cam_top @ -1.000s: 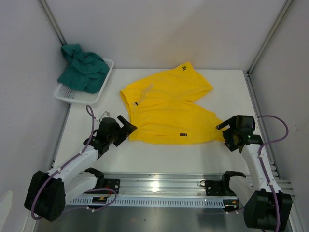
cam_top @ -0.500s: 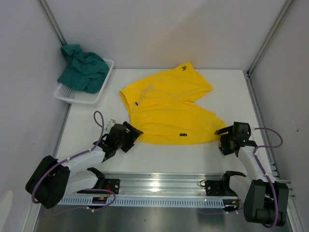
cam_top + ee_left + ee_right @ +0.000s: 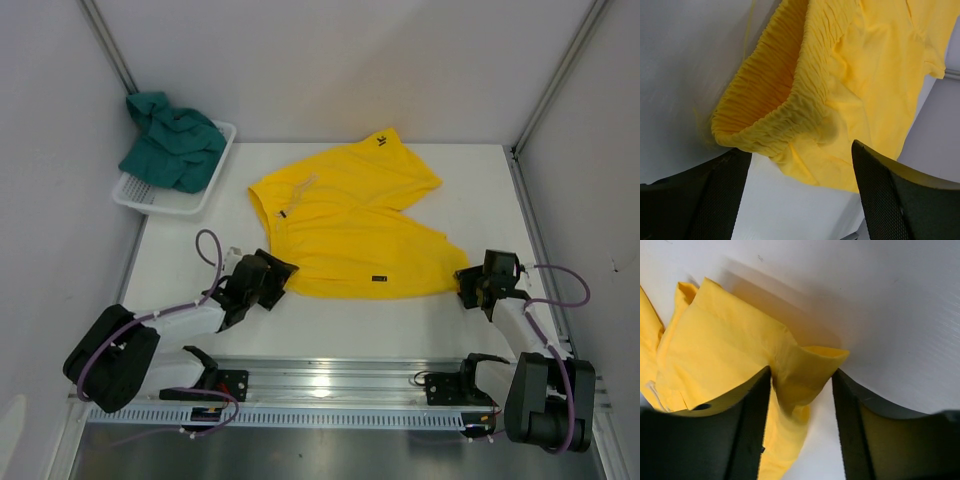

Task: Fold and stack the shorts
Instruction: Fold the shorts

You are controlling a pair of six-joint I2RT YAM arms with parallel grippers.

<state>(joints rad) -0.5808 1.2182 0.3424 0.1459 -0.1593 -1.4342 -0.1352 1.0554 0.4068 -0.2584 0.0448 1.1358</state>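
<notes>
White arms [image 3: 178, 319] — black grippers [image 3: 272, 277], looping purple cables [image 3: 200, 243].

The top camera hangs high behind the arms and looks down on the whole table [image 3: 330, 325]. The left wrist camera sits low and very close. It peeks between its fingers [image 3: 895, 200] at the waistband [image 3: 790, 95] of the yellow shorts [image 3: 340, 225]. The right wrist camera, just as close, faces a leg corner [image 3: 805, 370]. All three see the yellow shorts.

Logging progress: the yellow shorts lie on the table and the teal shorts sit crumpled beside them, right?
Not quite. The teal shorts sit crumpled in the white basket, as the top external view shows; the yellow shorts do lie on the table.
</notes>
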